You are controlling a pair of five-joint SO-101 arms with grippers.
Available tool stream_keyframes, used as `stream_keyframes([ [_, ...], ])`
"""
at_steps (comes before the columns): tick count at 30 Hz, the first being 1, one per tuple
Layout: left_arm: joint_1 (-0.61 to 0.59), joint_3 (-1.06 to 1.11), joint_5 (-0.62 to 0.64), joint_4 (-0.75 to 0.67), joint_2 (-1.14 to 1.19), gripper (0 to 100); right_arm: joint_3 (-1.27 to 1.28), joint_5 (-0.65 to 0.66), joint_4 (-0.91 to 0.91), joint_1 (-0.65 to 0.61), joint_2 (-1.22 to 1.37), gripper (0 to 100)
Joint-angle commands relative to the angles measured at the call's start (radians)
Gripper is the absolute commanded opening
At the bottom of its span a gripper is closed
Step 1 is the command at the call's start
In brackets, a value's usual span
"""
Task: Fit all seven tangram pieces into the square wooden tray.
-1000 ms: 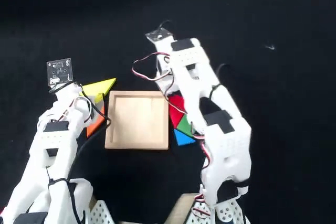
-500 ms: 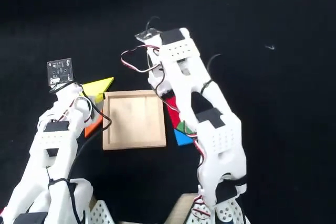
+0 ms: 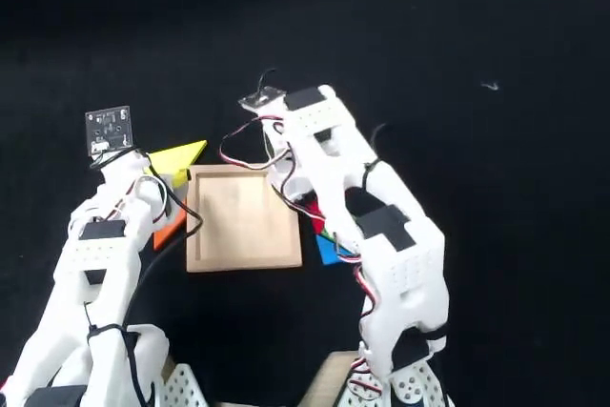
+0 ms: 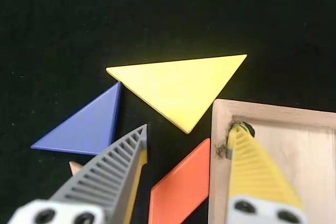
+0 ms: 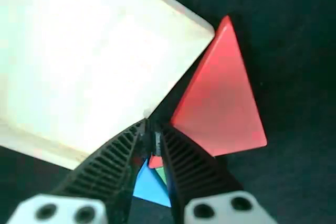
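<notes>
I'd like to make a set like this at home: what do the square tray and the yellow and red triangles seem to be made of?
The tray looks like pale, unvarnished wood: tan colour, faint grain on its rim. The yellow triangle and red triangle are flat, evenly coloured and matte; painted wood or plastic, I cannot tell which.

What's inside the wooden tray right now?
No pieces: the floor of the wooden tray is bare wood. One finger of the left pincer sits at an inside corner. The right arm hides one edge from above.
</notes>
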Motion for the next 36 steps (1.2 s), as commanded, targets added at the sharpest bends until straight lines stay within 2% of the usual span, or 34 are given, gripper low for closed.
stream_keyframes([
  [1,0.012,-0.019,0.009,-0.02,-0.011,25,-0.022,0.008,-0.034,0.1,-0.064,1.1],
  [5,0.012,-0.021,0.009,-0.02,-0.008,25,-0.051,0.008,-0.029,0.169,-0.068,1.1],
  [10,0.012,-0.024,0.009,-0.02,-0.006,25,-0.093,0.008,0.054,0.15,-0.114,1.1],
  [17,0.013,-0.027,0.011,-0.021,-0.005,25,-0.096,-0.017,0.153,0.193,-0.412,1.1],
  [21,0.013,-0.027,0.011,-0.021,-0.005,25,0.096,-0.052,0.021,0.253,-0.659,1.1],
  [26,0.013,-0.025,0.011,-0.021,-0.005,25,0.513,-0.043,-0.351,0.253,-0.788,1.8],
  [28,0.013,-0.025,0.011,-0.021,-0.005,25,0.576,-0.043,-0.408,0.258,-0.774,7.2],
  [33,0.013,-0.025,0.011,-0.021,-0.005,25,0.545,-0.051,-0.347,0.273,-0.697,29.9],
  [36,0.013,-0.025,0.011,-0.021,-0.005,25,0.515,-0.051,-0.336,0.273,-0.651,30.4],
])
